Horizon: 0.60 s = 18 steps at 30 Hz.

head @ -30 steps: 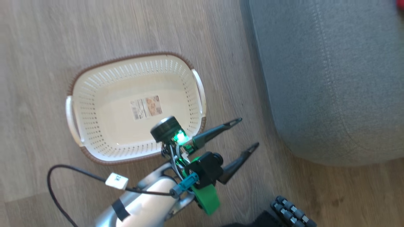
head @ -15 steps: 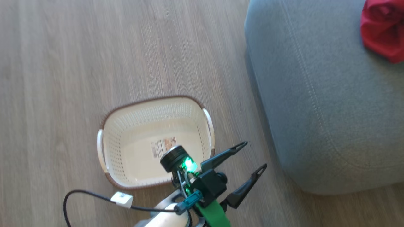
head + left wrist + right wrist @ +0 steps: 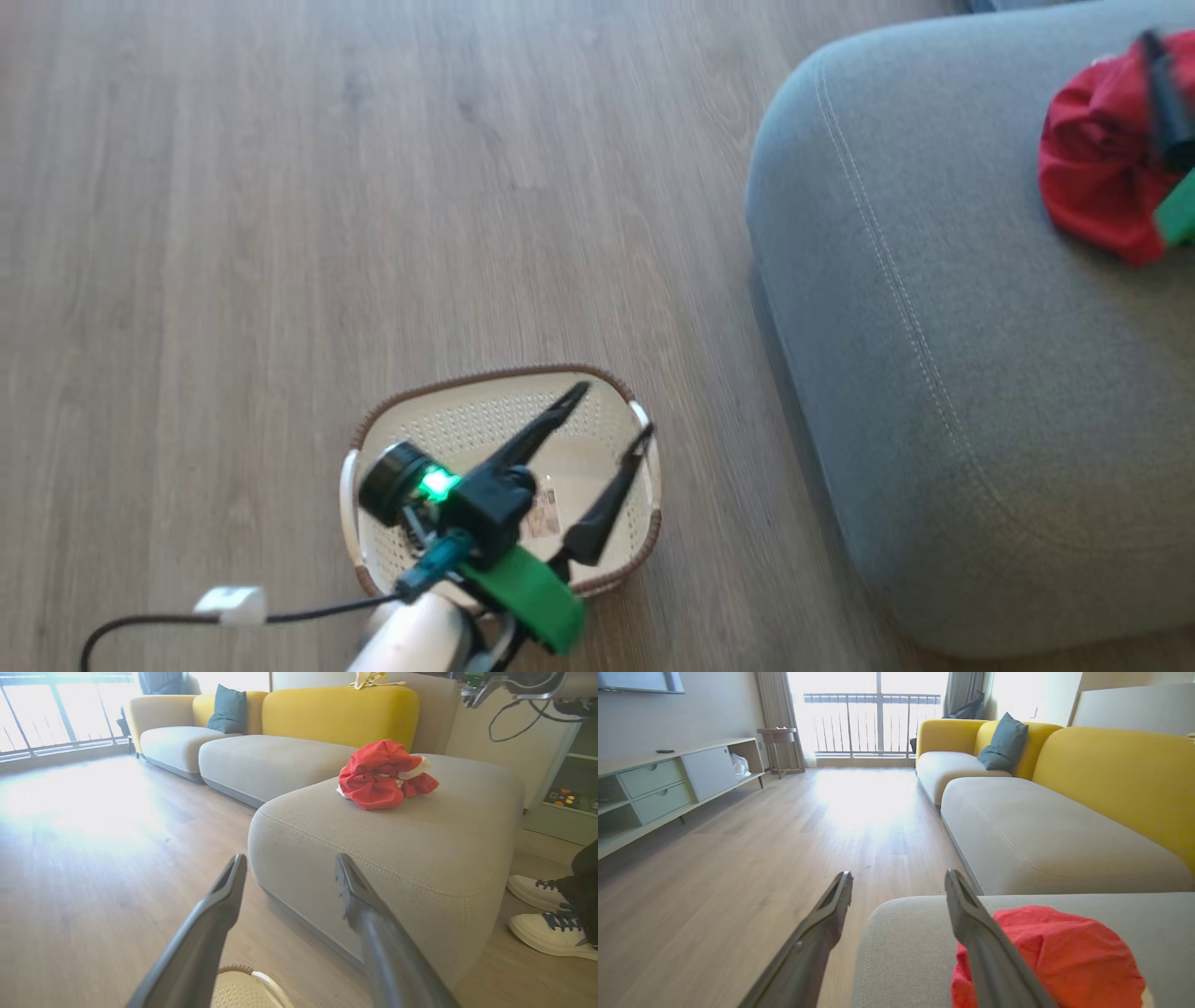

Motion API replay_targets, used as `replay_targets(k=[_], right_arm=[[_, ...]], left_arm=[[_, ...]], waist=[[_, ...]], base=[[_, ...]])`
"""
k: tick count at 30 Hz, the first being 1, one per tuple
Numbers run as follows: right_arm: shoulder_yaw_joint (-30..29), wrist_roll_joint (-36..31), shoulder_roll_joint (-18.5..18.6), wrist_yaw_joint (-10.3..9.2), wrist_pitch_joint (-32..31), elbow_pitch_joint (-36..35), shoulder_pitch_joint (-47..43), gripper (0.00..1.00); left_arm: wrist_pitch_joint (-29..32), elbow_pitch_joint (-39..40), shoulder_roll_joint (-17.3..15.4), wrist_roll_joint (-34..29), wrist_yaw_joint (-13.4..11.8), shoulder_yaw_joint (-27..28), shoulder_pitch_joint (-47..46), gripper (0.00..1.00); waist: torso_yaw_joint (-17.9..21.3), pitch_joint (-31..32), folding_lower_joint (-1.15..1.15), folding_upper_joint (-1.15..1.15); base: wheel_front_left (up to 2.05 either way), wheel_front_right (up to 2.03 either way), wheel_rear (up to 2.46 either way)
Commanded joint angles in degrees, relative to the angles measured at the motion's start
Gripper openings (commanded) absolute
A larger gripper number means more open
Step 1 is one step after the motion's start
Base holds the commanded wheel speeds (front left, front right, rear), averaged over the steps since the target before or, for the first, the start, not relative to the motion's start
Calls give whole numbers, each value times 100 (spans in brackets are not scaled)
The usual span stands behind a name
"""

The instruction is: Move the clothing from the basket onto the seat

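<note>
Left claw (image 3: 614, 411): two long dark fingers (image 3: 537, 439), green bracket (image 3: 523, 588), glowing green light (image 3: 434, 483), silver forearm (image 3: 411, 639), black cable (image 3: 308, 611) with a white tag (image 3: 229, 604).

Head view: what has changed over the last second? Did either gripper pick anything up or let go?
The camera tilted up, bringing the clothing on the seat into view. The left gripper swung from the seat side of the basket to over it. Nothing was taken hold of or let go. Unchanged: its fingers stay open and the basket stays empty.
</note>
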State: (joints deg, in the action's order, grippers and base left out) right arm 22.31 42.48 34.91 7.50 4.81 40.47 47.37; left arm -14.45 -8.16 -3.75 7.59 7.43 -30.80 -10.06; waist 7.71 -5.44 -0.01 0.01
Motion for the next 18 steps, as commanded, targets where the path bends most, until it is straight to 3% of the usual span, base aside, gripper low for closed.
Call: replay_targets(k=[1, 6, 11, 18], right_arm=[[144, 90, 204, -1, 163, -259, -98, 100], [637, 433, 320, -1, 761, -754, -442, 100], [803, 372, 234, -1, 996, -1126, -817, 100], [-68, -540, -475, -1, 1017, -1950, -1739, 100]], left_arm=[[-55, 218, 64, -10, 5, 294, -43, 100], [-55, 333, 82, 116, -93, 1089, 209, 100], [-55, 370, 85, 214, -226, 1523, 348, 100], [-55, 248, 86, 439, -499, 1876, 529, 100]], waist=[[-89, 131, 1, -1], [-271, 329, 1, -1], [-542, 450, 1, -1], [-923, 590, 1, -1]], base=[[0, 0, 0], [0, 0, 0], [0, 0, 0], [0, 0, 0]])
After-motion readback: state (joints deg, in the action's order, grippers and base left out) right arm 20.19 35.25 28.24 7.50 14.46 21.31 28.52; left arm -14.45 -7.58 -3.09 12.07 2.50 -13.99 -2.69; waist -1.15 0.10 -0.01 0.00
